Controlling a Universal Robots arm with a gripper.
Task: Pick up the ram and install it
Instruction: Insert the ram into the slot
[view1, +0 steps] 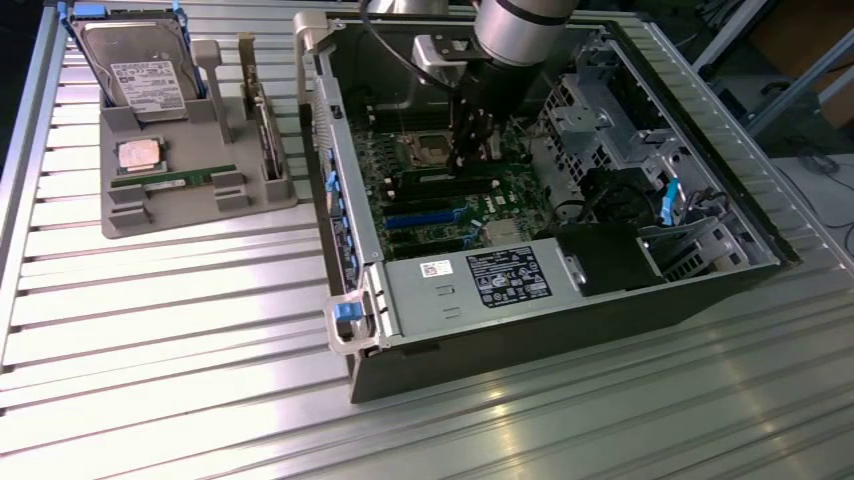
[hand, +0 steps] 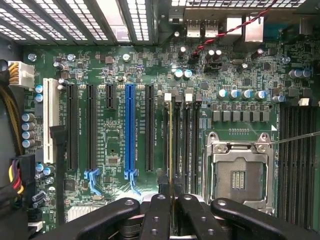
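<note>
While the arm reaches down into the open computer case, the end effector is pinched on the ram, holding it edge-on and upright. Ram's lower edge sits at the memory slots just beside the empty processor socket; cannot tell whether it is seated. Room is tight: black slots flank the stick on both sides, the socket's metal frame close by, the blue expansion slot further off.

Exterior view: case walls box the arm in on all sides, drive cage toward the exterior view's right, power supply at the near edge. Its black label and small white sticker carry print too fine to read.

On the ribbed metal desk, a grey holder tray stands right beside the case, carrying a second memory stick, a square processor, a hard drive with an unreadable white label, and an upright expansion card.
</note>
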